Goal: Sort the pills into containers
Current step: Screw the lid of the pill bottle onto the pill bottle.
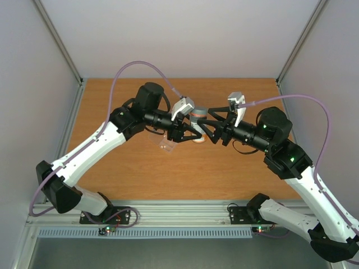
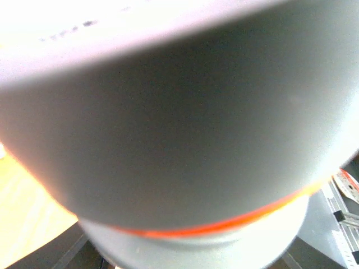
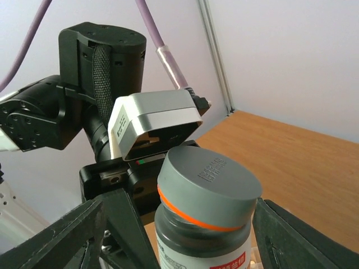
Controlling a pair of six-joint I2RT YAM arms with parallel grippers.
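Observation:
A pill bottle point(image 1: 197, 128) with a grey cap point(image 3: 210, 182), an orange ring and a white label is held above the table between both grippers. My right gripper point(image 1: 206, 132) has its fingers point(image 3: 297, 238) open on both sides of the bottle body. My left gripper point(image 1: 188, 133) is at the bottle's other side. The cap point(image 2: 179, 129) fills the left wrist view, so whether those jaws are open or shut is hidden. The clear pill box point(image 1: 166, 145) lies on the table below the left gripper. No pills show.
The wooden table point(image 1: 112, 101) is walled by grey panels at the left, back and right. The left wrist camera housing point(image 3: 154, 120) sits close behind the cap. The arm bases stand on the metal rail point(image 1: 179, 210) at the near edge.

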